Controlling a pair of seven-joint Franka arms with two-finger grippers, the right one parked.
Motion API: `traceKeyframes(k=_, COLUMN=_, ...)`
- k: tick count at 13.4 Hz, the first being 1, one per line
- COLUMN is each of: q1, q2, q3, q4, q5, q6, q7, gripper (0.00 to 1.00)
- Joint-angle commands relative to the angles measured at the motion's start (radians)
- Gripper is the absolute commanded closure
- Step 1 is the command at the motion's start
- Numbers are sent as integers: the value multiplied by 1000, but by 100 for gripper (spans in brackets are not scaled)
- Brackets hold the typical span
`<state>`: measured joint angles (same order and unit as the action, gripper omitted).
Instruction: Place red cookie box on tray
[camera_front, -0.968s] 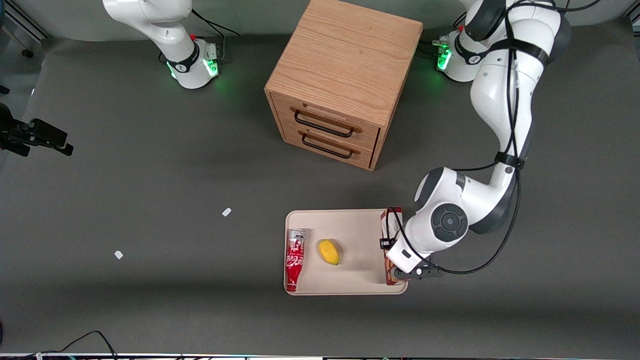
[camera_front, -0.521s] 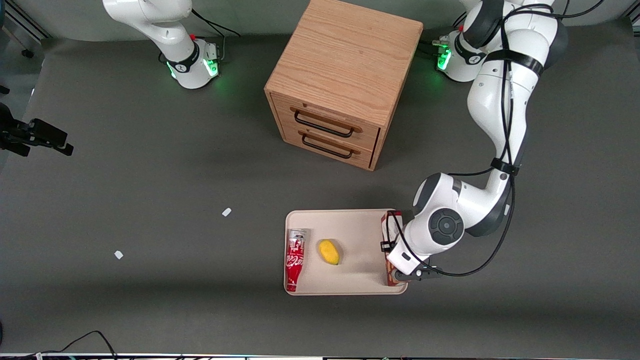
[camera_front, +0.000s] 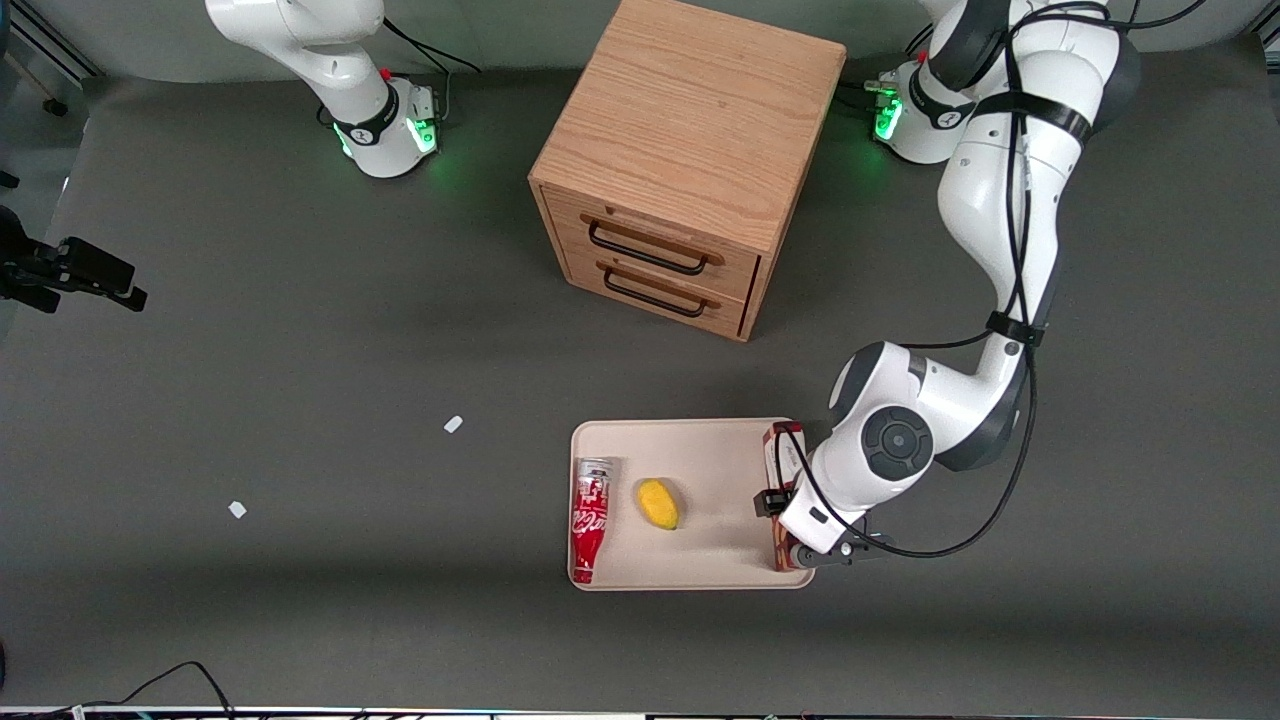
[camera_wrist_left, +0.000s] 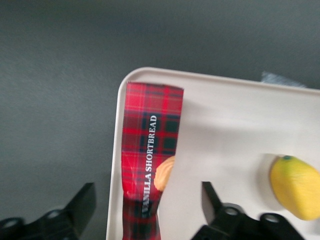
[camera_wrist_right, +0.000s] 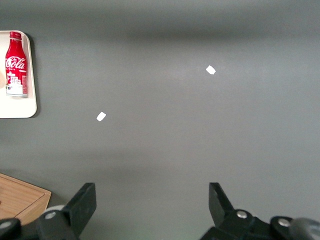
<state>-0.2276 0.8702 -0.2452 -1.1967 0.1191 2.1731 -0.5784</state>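
Red cookie box (camera_wrist_left: 150, 160) lies flat on the tray (camera_front: 700, 450), along the tray's edge toward the working arm's end, tight against the low rim; one long side may ride the rim, can't tell for sure. Claw (camera_wrist_left: 145, 212) hangs just above the box, fingers spread wide, one each side of it w/ clear gaps, gripping nothing. In front view the claw (camera_front: 805, 535) sits over the box's middle, wrist covering most of the carton (camera_front: 783, 440).

Handling, judged: slim cardboard carton, prob light, stiff along its length but thin walls dent if squeezed hard. Printed tartan surface looks smooth, maybe a bit slick. Best hold is across the narrow width near mid-length, on the long side faces; the ends are weaker flaps. Contents likely brittle, so a soft set-down matters. Box looks placed, so the step in hand reads as release/retreat; risk is a fingertip snagging the carton on lift-off and tipping it over the rim.

Materials/shapes: tray is cream-beige, plastic-looking, rounded corners, shallow lip. Also on it: a red cola bottle (camera_front: 590, 518) lying on its side, glossy cylinder, toward the parked arm's end; a yellow lemon-like fruit (camera_front: 658, 503), oval, matte, betw bottle and box. Wooden two-drawer cabinet (camera_front: 690, 160), visible grain, dark bar handles, stands farther from the camera than the tray. Table (camera_front: 300, 350) is matte dark grey w/ two small white scraps (camera_front: 453, 424).
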Motion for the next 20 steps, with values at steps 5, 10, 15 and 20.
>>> traceKeyframes(k=5, q1=160, q2=-408, q3=4, q4=-225, q5=-128, q6=-197, q7=70, gripper=0)
traceKeyframes(k=10, q1=347, q2=-693, q3=41, q4=-408, q5=-230, q6=-384, q7=406, gripper=0)
traceKeyframes(k=15, q1=392, q2=-916, q3=83, q4=-527, q5=-99, q6=-557, q7=558, gripper=0)
traceKeyframes(k=20, q1=439, q2=-993, q3=89, q4=-528, q5=-99, q6=-625, q7=693, gripper=0)
